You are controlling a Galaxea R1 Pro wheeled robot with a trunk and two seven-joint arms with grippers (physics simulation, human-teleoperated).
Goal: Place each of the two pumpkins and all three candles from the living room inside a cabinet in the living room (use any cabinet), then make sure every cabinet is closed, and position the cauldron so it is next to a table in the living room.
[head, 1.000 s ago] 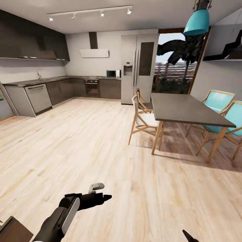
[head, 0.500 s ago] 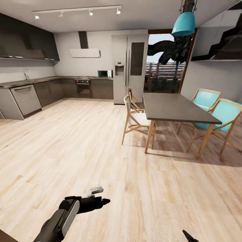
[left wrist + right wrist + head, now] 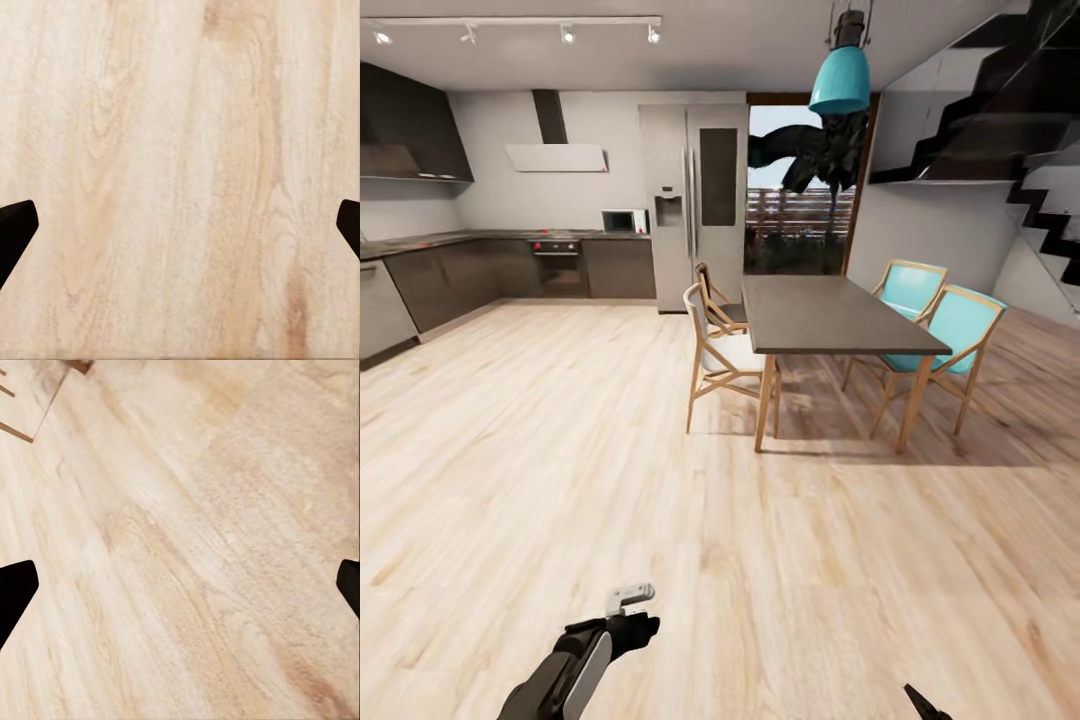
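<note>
We see our left gripper [image 3: 180, 225] and right gripper [image 3: 180, 585] over the wooden floor [image 3: 560, 450], jaws spread wide, holding nothing; a dining table [image 3: 830, 315] stands ahead.

The floor [image 3: 560, 450] under me is pale honey-blond wood with long streaky grain and darker tan knots, and it looks the same beneath both wrists. My left arm [image 3: 575, 670] is black with a light grey panel, and my left tool [image 3: 180, 225] shows as black finger tips at the frame's edges; my right tool [image 3: 180, 585] is black too. The dining surface [image 3: 830, 315] is dark grey-brown on light wooden legs. Two chairs [image 3: 950, 325] have turquoise seats and backs in blond frames; another chair [image 3: 725, 350] is white on blond wood. The pendant lamp [image 3: 840, 80] is turquoise. The kitchen cabinets [image 3: 490, 275] are dark charcoal, the fridge [image 3: 695, 205] pale grey, the stairs [image 3: 1020, 90] black.
</note>
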